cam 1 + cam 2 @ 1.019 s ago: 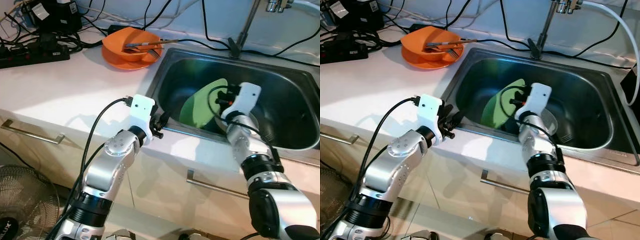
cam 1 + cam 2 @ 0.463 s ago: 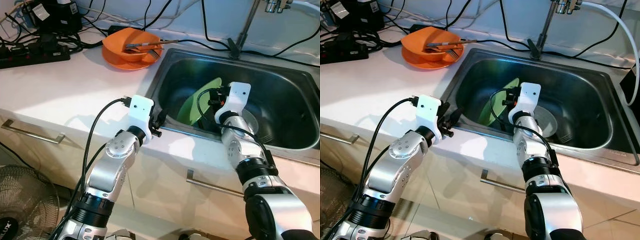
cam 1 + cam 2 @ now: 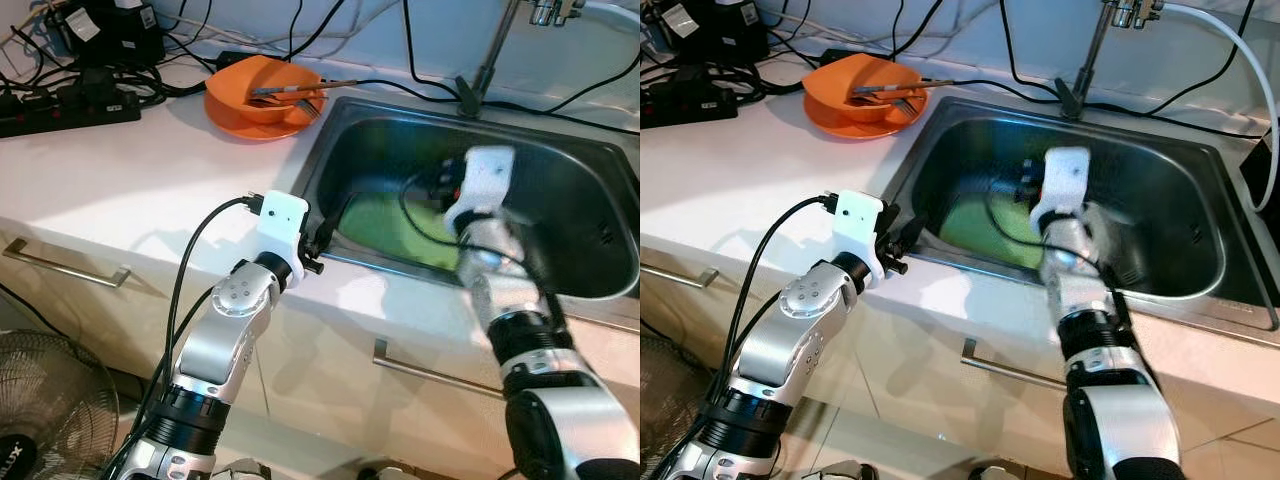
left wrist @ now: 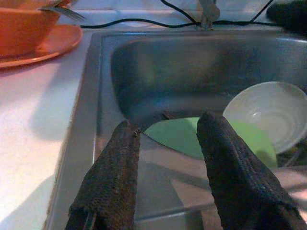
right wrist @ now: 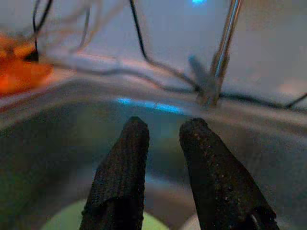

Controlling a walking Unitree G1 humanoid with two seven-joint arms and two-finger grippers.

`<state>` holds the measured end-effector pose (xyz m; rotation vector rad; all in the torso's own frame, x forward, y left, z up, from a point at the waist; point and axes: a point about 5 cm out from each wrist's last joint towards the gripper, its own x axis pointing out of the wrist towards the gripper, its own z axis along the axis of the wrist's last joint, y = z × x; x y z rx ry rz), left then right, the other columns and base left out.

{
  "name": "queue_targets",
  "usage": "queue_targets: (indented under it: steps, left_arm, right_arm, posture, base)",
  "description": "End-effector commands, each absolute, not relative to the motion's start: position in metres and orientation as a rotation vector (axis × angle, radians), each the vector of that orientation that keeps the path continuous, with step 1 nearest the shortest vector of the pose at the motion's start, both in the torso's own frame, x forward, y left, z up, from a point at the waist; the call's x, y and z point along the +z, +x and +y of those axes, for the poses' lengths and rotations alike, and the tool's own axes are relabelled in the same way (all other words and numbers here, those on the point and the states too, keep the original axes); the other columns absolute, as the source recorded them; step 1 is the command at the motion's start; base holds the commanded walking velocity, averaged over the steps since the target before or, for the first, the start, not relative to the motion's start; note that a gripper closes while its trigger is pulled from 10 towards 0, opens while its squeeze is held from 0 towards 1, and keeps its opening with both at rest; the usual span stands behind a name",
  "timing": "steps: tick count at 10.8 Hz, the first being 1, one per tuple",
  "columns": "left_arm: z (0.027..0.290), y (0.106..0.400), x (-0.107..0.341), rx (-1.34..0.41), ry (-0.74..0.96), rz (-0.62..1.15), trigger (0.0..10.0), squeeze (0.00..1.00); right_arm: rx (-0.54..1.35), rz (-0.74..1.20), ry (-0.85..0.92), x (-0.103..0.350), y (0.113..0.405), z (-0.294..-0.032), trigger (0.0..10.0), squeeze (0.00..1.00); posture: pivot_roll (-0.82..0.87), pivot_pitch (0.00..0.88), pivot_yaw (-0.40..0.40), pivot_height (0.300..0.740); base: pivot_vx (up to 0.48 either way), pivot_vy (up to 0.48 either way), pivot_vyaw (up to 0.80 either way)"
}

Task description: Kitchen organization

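A green plate (image 3: 392,226) lies flat on the floor of the steel sink (image 3: 560,170), beside a white bowl (image 4: 266,113). My right gripper (image 5: 163,127) hovers over the sink, blurred with motion, open with nothing between its fingers, pointing toward the faucet (image 5: 224,52). My left gripper (image 4: 168,124) rests at the sink's front left rim, open and empty, and faces the plate and bowl. An orange bowl (image 3: 262,88) with a fork and chopsticks sits on an orange plate on the counter beyond the sink's left corner.
Black power strips and tangled cables (image 3: 70,95) crowd the counter's back left. Cables run along the wall behind the sink. White counter (image 3: 130,180) lies bare in front. Drawer handles (image 3: 65,262) and a floor fan (image 3: 50,400) are below.
The green plate, tilted up against my right gripper before, now lies flat in the sink. My right gripper has let it go and lifted straight up; the left arm stayed put.
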<state>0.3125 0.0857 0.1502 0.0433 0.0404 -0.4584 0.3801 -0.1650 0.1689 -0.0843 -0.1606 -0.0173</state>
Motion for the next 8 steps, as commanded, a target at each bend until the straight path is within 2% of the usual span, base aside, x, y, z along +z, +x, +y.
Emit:
queue_targets:
  steps: [1,5,8]
  left_arm:
    - [0.089,0.314,0.138,-0.435,0.049,0.102,10.0,0.00]
    - [0.127,0.326,0.178,-0.144,0.083,-0.230,10.0,0.00]
    - [0.131,0.329,0.201,-0.084,0.114,-0.374,10.0,0.00]
  right_arm:
    - [-0.026,-0.196,-0.101,0.174,0.378,-0.167,10.0,0.00]
    - [0.046,-0.382,0.025,0.185,0.350,-0.141,10.0,0.00]
    - [0.076,-0.366,0.058,0.182,0.343,-0.123,10.0,0.00]
  posture:
    - [0.06,0.060,-0.040,0.740]
    - [0.05,0.075,-0.037,0.740]
    - [0.05,0.070,-0.039,0.740]
  base:
    - [0.000,0.000,0.00]
    - [0.000,0.000,0.00]
    - [0.000,0.000,0.00]
